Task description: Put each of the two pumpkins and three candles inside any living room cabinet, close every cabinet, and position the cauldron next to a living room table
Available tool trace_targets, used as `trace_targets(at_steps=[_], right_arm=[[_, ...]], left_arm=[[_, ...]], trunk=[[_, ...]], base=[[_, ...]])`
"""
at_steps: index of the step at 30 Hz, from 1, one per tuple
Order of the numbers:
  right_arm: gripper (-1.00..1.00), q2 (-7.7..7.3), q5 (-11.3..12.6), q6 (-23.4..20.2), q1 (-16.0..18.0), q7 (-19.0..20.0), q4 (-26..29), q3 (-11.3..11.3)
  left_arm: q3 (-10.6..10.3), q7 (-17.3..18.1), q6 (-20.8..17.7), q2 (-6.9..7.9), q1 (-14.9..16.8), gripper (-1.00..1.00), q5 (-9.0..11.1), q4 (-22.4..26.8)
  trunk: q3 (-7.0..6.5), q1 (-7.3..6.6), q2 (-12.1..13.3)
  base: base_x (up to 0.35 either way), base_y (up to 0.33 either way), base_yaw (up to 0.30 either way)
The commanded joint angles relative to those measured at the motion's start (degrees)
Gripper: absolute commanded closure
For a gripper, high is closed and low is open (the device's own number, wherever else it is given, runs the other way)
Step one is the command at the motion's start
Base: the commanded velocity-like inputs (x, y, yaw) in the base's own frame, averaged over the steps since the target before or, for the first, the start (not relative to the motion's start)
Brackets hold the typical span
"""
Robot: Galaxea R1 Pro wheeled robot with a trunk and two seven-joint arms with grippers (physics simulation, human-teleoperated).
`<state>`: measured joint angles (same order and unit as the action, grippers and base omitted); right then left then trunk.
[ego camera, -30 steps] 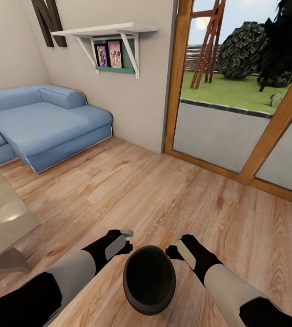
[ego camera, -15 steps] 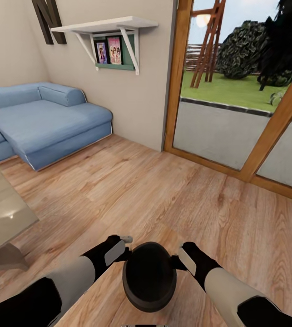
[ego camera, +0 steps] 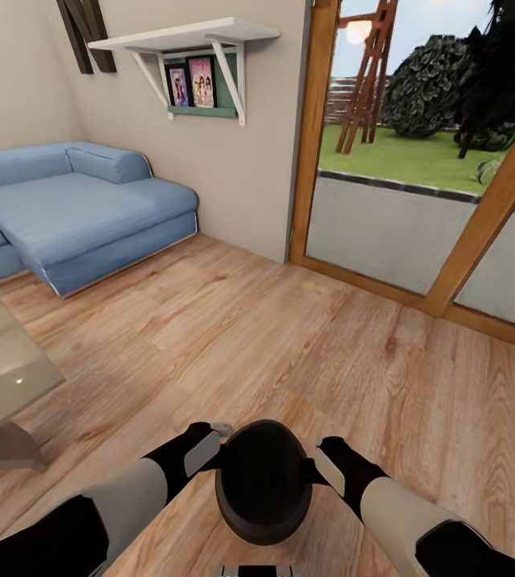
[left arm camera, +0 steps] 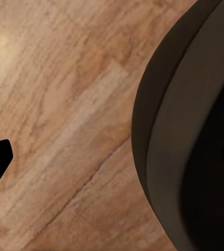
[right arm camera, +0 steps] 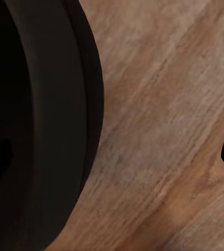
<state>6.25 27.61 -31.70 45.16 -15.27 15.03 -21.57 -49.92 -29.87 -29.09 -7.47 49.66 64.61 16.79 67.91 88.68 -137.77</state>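
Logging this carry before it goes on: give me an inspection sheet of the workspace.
Surface: wooden plank floor, bare around the robot.
Job's things: black cauldron, mouth up, between both arms; glass-topped table at the left.
Clutter: nothing seen.
End effectors: left end effector and right end effector pressed against opposite sides of the cauldron; jaws not clear.
Cables: nothing seen.
Surroundings: blue sofa, wall shelf, glass garden doors.

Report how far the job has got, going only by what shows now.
In hand: the cauldron sits between the left gripper and right gripper, above the wooden floor. Left: setting it beside the table, which lies off to the robot's left. Pumpkins, candles and cabinet can't be judged from here.
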Motion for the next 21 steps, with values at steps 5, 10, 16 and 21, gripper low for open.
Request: trace_targets(at_steps=[5, 10, 16, 21], right_arm=[[-1.00, -0.01, -0.1, 0.2, 0.0, 0.2, 0.0, -0.5], [-1.00, -0.04, 0.0, 2.8, 0.0, 0.3, 0.0, -0.6], [-1.00, -0.21, -0.1, 3.4, 0.0, 0.4, 0.3, -0.5], [-1.00, -0.21, -0.1, 4.1, 0.0, 0.4, 0.4, -0.5]], left_arm=[[0.0, 0.1, 0.1, 0.05, 0.0, -1.00, 0.0, 0.0], [0.0, 0.1, 0.1, 0.08, 0.0, -1.00, 0.0, 0.0], [0.0, 0.1, 0.1, 0.09, 0.0, -1.00, 0.0, 0.0], [0.0, 0.7, 0.1, 0.25, 0.0, -1.00, 0.0, 0.1]], trunk=[[0.90, 1.10, -2.0], [1.80, 2.20, -4.0], [2.98, 3.05, -5.5], [2.98, 3.05, -5.5]], base=[[0.000, 0.000, 0.000], [0.000, 0.000, 0.000], [0.000, 0.000, 0.000], [0.000, 0.000, 0.000]])
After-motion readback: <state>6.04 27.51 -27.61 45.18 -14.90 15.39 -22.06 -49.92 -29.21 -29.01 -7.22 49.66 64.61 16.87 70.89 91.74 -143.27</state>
